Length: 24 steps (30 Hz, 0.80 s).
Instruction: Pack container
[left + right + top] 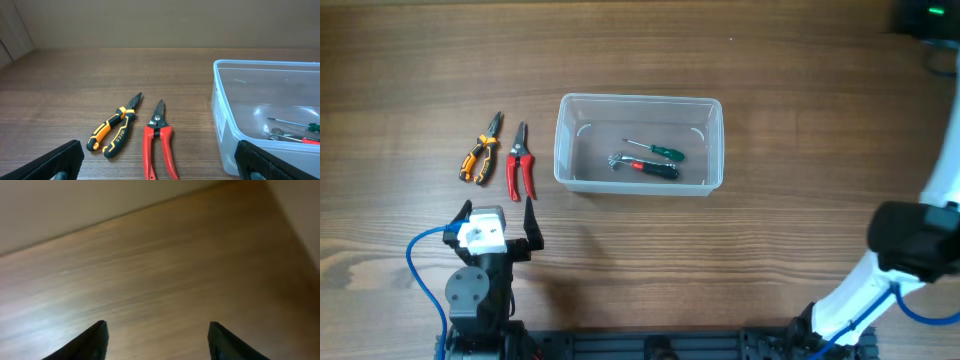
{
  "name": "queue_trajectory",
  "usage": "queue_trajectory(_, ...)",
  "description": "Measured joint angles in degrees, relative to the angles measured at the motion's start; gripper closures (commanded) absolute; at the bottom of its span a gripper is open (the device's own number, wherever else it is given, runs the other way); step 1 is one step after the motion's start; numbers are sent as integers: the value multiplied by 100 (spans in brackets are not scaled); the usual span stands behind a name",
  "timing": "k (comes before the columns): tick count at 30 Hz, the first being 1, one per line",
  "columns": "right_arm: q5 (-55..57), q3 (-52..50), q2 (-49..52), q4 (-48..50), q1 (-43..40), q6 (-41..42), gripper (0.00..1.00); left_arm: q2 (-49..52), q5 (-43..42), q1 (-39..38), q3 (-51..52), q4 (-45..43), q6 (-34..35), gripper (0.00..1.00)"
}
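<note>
The clear plastic container (pixel 638 144) stands at the table's middle and shows at the right of the left wrist view (pixel 265 120). It holds a green-handled screwdriver (pixel 656 150) and a small red-and-black tool (pixel 645 167). Orange-and-black pliers (pixel 480 150) and red-handled cutters (pixel 520 162) lie side by side left of it, also in the left wrist view: pliers (pixel 114 131), cutters (pixel 159 141). My left gripper (pixel 497 222) is open and empty, just in front of these two tools. My right gripper (pixel 157 340) is open and empty over bare wood at the far right.
The right arm (pixel 905 255) rises at the table's front right corner. My right gripper is at the back right corner. The table's far edge shows in the left wrist view (pixel 120 48).
</note>
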State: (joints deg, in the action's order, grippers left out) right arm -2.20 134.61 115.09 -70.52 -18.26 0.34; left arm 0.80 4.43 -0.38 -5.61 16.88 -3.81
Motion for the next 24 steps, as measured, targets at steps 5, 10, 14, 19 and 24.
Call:
queue_trajectory(5, -125, 0, 0, -24, -778, 74, 0, 0, 0, 0, 0, 0, 0, 0)
queue_trajectory(10, -210, 0, 0, -24, -728, 74, 0, 0, 0, 0, 0, -13, 0, 0)
queue_trajectory(14, -212, 0, 0, -26, -728, 74, 0, 0, 0, 0, 0, -114, 0, 0)
queue_trajectory(19, -229, 0, 0, -39, -728, 74, 0, 216, -133, 0, -251, -94, 437, 0)
queue_trajectory(24, -251, -4, 0, -68, -728, 74, 0, 2586, -153, 0, -2426, 922, 640, 0)
